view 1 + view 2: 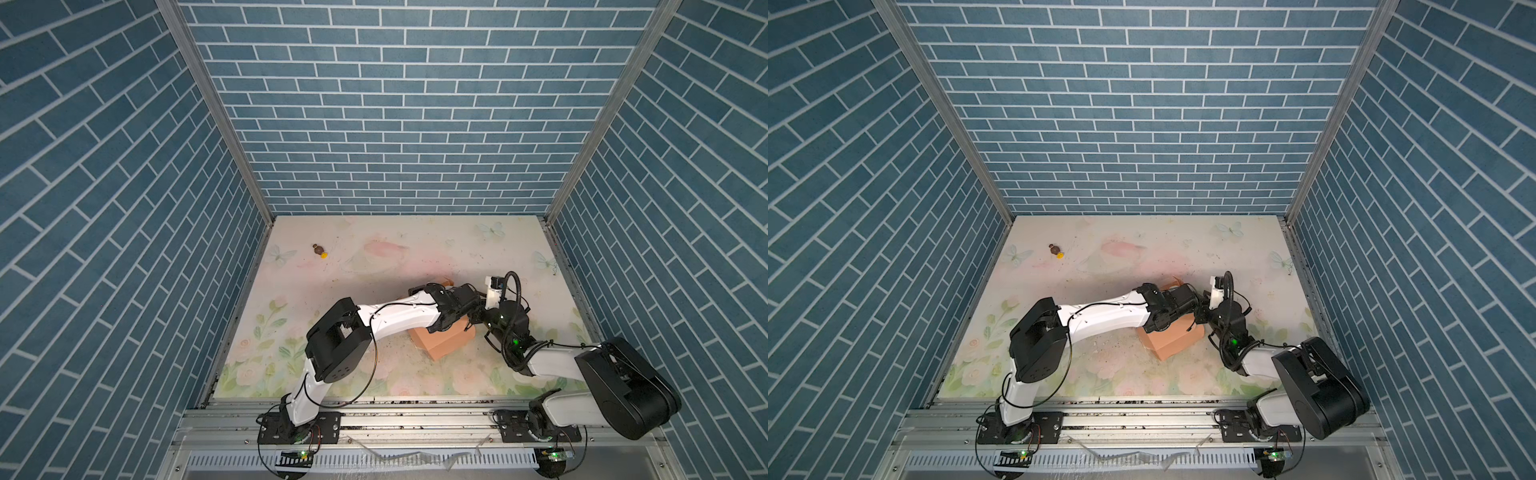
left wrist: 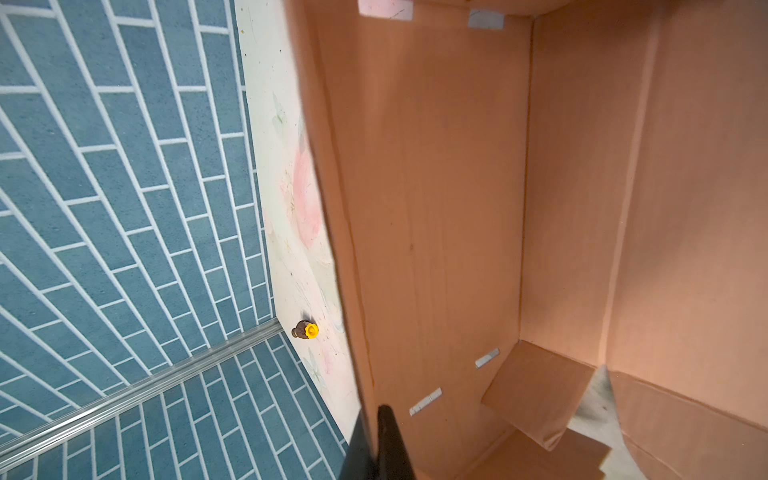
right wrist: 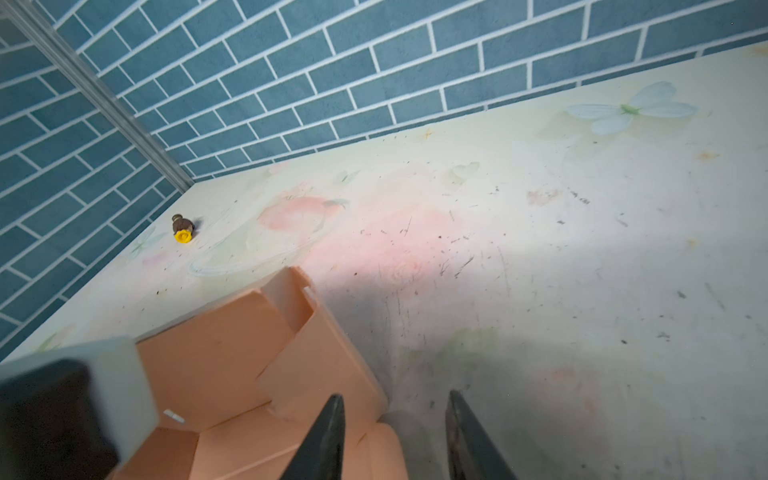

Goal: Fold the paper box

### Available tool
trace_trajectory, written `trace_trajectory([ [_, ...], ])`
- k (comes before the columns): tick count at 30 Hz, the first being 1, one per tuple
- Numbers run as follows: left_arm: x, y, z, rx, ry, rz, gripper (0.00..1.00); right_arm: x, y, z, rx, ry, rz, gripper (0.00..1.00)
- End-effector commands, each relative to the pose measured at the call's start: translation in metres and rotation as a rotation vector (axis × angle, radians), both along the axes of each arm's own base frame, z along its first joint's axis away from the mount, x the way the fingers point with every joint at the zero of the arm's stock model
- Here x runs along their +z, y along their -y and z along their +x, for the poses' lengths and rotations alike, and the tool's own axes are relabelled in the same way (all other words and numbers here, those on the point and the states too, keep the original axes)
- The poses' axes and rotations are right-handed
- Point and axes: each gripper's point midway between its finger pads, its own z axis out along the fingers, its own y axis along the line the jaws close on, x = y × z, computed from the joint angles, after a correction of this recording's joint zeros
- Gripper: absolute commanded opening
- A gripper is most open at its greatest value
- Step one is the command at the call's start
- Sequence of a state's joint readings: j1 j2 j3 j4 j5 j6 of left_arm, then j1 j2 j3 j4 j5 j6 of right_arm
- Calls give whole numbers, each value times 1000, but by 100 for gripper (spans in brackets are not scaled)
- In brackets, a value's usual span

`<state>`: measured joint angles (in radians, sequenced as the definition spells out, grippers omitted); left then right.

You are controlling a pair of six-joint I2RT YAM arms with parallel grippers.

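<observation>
Half done, by estimate: the box (image 1: 444, 345) stands on the table (image 1: 374, 266), right of centre under both wrists. Its walls are up, but an inner flap (image 2: 536, 395) hangs loose and the closing folds remain. The card is peach, thin and creased. The left gripper (image 2: 374, 419) pinches a wall edge. The right gripper (image 3: 395, 401) has its jaws apart, empty, just beside a corner.

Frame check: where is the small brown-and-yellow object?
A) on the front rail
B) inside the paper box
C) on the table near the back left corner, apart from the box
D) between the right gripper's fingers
C: in a top view the brown-and-yellow object lies on the table near its back left corner, well clear of the paper box.
</observation>
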<state>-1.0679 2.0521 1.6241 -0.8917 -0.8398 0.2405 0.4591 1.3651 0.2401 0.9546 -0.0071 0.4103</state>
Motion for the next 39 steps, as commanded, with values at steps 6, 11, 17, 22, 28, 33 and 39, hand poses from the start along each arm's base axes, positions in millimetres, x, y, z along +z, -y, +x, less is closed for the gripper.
trace_trajectory([
  [6, 1, -1, -5, -12, -1, 16, 6, -8, -12, 10, 142, -32, 1, 39],
  [11, 3, 0, -6, -16, 0, 11, 6, -23, -25, 10, 221, -19, -7, 42],
  [17, 5, 0, -6, -16, 1, 6, 6, -30, -34, 11, 270, 22, 0, 44],
  [22, 6, 1, -6, -17, 1, 3, 6, -32, -40, 13, 300, 33, -17, 45],
  [28, 7, 1, -6, -16, 1, 0, 6, -34, -53, 21, 343, 50, -51, 44],
  [33, 9, 0, -6, -16, 3, -2, 6, -34, -60, 27, 361, 60, -78, 43],
  [39, 11, 0, -7, -16, 5, -9, 6, -28, -70, 25, 392, 84, -84, 43],
])
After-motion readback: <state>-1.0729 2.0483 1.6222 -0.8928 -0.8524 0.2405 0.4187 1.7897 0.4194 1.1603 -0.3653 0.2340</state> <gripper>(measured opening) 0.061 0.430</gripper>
